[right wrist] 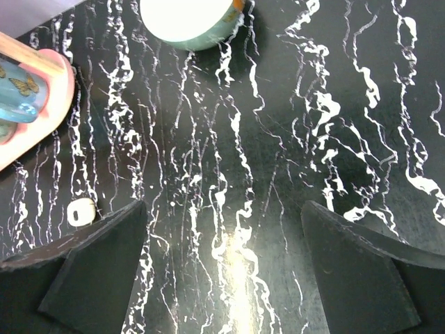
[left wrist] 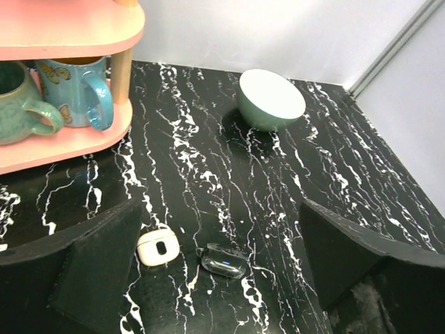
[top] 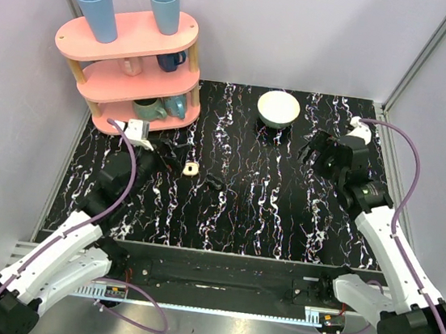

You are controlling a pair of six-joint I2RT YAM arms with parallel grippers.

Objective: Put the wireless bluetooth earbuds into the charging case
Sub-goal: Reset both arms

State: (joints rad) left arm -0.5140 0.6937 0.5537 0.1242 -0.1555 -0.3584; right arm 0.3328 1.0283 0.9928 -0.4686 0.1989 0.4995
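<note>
Left wrist view: left gripper (left wrist: 220, 223) wide open, holding nothing, above the marbled table (left wrist: 208, 160). Between its fingers (left wrist: 97, 271), nearer the left one, sits the cream charging case (left wrist: 158, 247), with a small black object (left wrist: 224, 259) beside it (earbuds too small to spot). Right gripper (right wrist: 222, 229) is also open. Best to centre squarely and descend gently.

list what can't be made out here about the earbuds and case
- Earbuds: not distinguishable in any view; too small from the top camera.
- Charging case: its dark centre's contents, too small in the left wrist view.
- Bowl: cut off by the right wrist view's top edge.
</note>
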